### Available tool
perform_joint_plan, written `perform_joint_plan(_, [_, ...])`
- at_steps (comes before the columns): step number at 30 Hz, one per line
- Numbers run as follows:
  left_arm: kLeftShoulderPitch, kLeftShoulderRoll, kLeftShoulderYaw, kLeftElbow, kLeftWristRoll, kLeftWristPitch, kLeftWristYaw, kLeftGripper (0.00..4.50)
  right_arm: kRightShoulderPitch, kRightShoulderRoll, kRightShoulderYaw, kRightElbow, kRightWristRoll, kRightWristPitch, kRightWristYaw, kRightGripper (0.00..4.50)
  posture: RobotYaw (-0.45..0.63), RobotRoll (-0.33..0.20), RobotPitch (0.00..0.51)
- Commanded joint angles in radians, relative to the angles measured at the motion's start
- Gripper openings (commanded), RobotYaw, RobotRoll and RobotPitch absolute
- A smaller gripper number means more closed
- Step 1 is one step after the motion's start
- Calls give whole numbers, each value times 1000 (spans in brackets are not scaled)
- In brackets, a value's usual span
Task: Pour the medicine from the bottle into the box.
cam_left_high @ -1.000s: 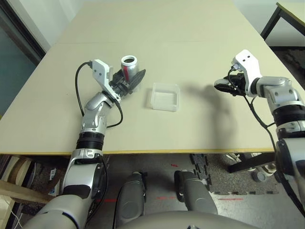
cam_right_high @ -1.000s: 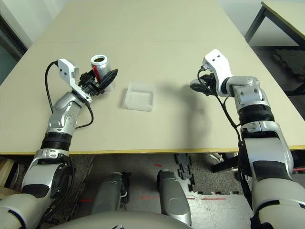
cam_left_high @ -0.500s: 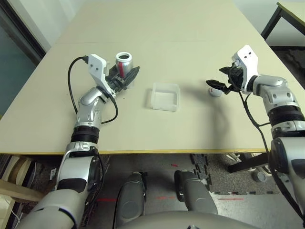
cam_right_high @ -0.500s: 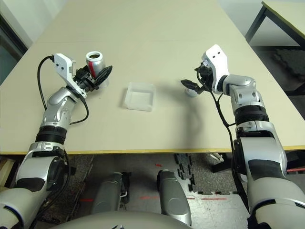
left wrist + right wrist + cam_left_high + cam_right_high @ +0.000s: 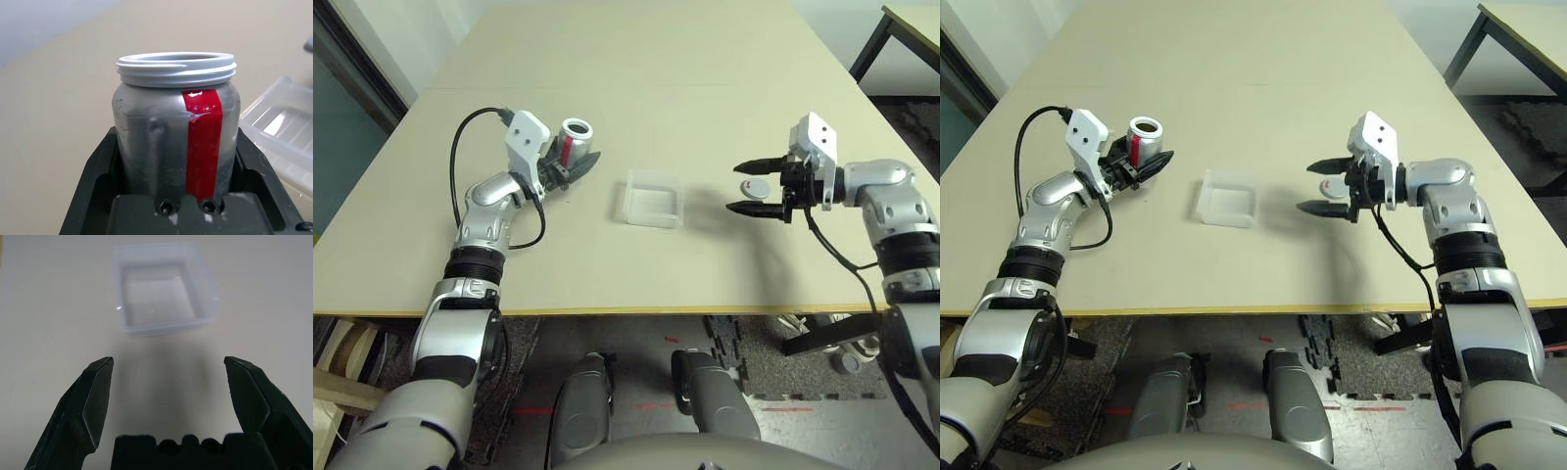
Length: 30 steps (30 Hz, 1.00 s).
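The short cylindrical bottle of silvery grey with a white threaded neck and red vertical stripe (image 5: 573, 145) has its lower body partly hidden by the left gripper (image 5: 576, 163), two black fingers clamped around its sides. Its mouth is dark inside, so the contents cannot be made out. The left wrist view cuts off part of the square, shallow box of translucent clear plastic with rounded corners (image 5: 653, 217), whose see-through walls blend into the pale beige table (image 5: 646, 269).

The bottle is at 10 o'clock from the box, its long axis roughly upright and its open mouth facing up. The stripe runs along that axis, on the side towards the robot. Whether the bottle's base touches the table cannot be told. The box sits flat with its open side up.

At 3 o'clock from the box, the right gripper (image 5: 731, 187) is empty, its two black fingers spread wide and pointing towards 9 o'clock. Between them in the head views, the round white-grey cap with a small red mark (image 5: 756, 188) lies on the table, partly covered.

The table's near edge runs along 6 o'clock, well apart from the box. Bare tabletop stretches from the box towards 12 o'clock, and there is open room between box and bottle.
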Motion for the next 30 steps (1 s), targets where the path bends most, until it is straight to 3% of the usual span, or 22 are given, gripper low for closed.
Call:
perform_joint_plan(1, [-28, 8, -24, 24, 39, 1, 1, 2798, 9, 13, 19, -21, -4, -14, -13, 4500, -105, 0, 89])
perform_joint_plan(4, [-34, 4, -24, 31, 45, 4, 7, 2798, 10, 19, 24, -16, -10, -20, -21, 4500, -104, 0, 84])
perform_joint_plan(7, [-46, 12, -70, 23, 117, -16, 42, 2798, 10, 25, 26, -10, -13, -23, -26, 4500, -105, 0, 80])
perform_joint_plan(13, [-113, 66, -317, 32, 540, -177, 340, 2798, 2, 46, 16, -3, 4, -5, -45, 4500, -108, 0, 69])
perform_joint_plan(15, [-180, 106, -475, 40, 792, -280, 528, 2798, -2, 58, 8, -3, 17, 9, -52, 4500, -106, 0, 68])
perform_joint_plan(20, [-342, 107, -723, 81, 1174, -367, 919, 2798, -8, 76, -3, -2, 39, 36, -64, 4500, -99, 0, 62])
perform_joint_plan(26, [-469, 25, -930, 253, 1402, -394, 1163, 2798, -20, 98, -17, -4, 74, 72, -85, 4500, -97, 0, 56])
perform_joint_plan(30, [-519, -13, -982, 349, 1441, -393, 1224, 2798, -20, 104, -23, -7, 87, 84, -97, 4500, -101, 0, 56])
